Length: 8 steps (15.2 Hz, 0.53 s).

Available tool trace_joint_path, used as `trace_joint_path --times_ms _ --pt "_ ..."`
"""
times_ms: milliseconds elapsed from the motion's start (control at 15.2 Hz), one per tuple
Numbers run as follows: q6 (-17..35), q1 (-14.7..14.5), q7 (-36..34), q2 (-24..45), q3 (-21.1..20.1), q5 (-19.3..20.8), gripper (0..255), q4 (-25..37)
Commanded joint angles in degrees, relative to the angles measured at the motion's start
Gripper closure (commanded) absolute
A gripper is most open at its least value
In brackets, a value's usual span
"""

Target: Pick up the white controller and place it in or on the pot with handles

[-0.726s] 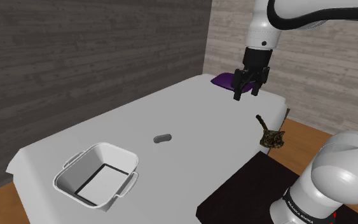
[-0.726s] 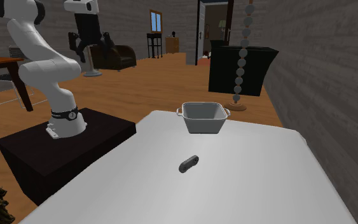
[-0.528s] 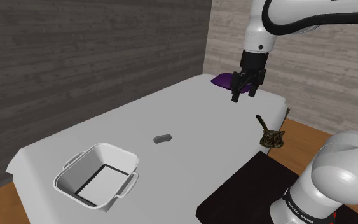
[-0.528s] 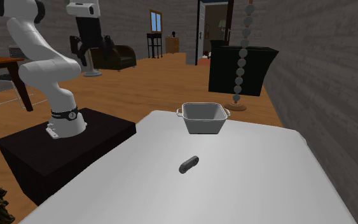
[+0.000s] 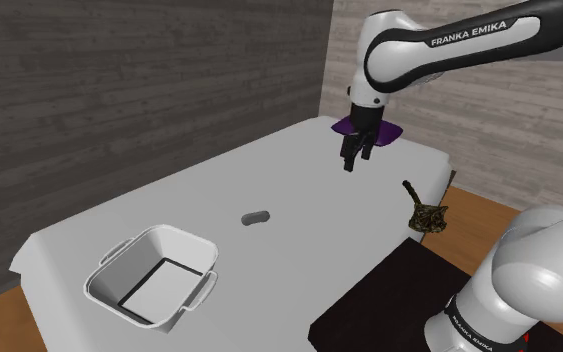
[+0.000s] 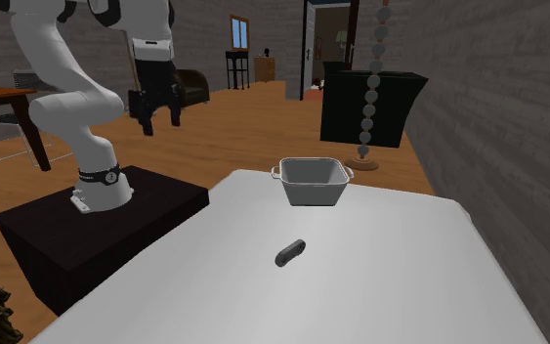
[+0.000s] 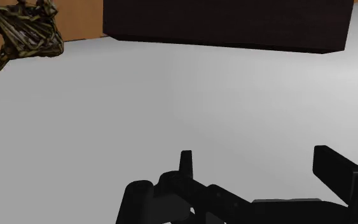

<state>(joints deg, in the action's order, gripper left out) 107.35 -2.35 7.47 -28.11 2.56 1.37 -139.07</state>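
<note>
Light: we are seeing soft, even illumination | Shade: the pot (image 5: 191,256) is darkening faintly inside | Background: the walls (image 5: 119,90) are looking dim

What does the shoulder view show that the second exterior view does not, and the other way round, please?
Shoulder view, not the second: a purple thing at the far corner of the table, and a dark plank wall. Second exterior view, not the shoulder: a black cabinet, a beaded column, an armchair and a doorway. Both: the table, the pot, the controller lying apart from it, the stand and the gripper in the air.
</note>
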Motion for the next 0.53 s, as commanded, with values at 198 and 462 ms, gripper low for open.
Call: trace_joint_path --times_ms 198,462 --pt "7.91 -1.35 8.94 10.61 1.6 1.55 0 2.67" --pt "13.31 -2.27 15.65 19.53 2.25 2.2 0 6.21"
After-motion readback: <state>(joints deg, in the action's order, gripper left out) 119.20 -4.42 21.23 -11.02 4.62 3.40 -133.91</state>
